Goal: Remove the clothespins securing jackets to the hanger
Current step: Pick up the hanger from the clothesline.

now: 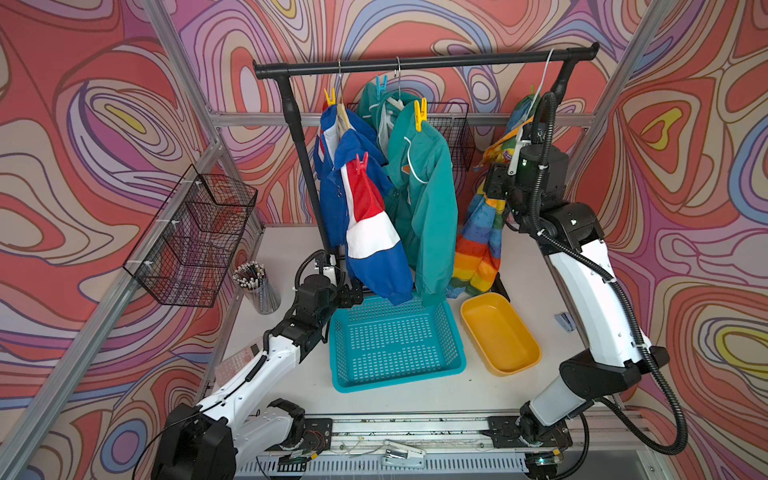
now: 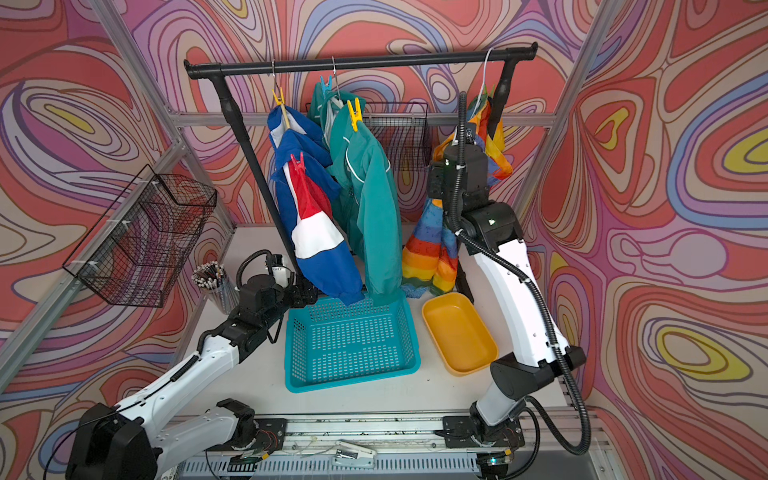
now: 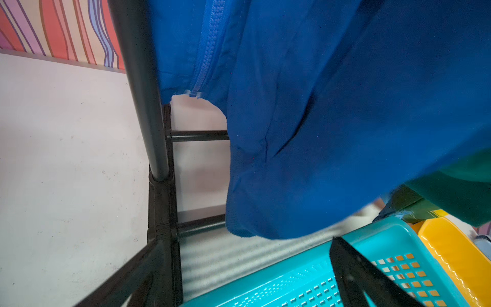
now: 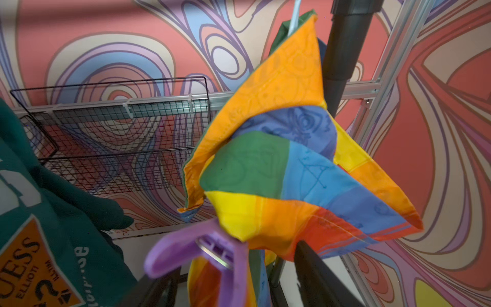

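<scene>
Logging right gripper (image 4: 236,263): jaws straddle a purple clothespin (image 4: 196,252) on the rainbow jacket (image 1: 478,249), right of centre in a top view; I cannot tell if they pinch. Left gripper (image 1: 355,296) gapes empty beside the teal basket (image 1: 395,357), mid-frame.

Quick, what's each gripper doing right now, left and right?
Left gripper: open, holding nothing.
Right gripper: open, fingers either side of the purple clothespin on the rainbow jacket, not clamped on it.
</scene>
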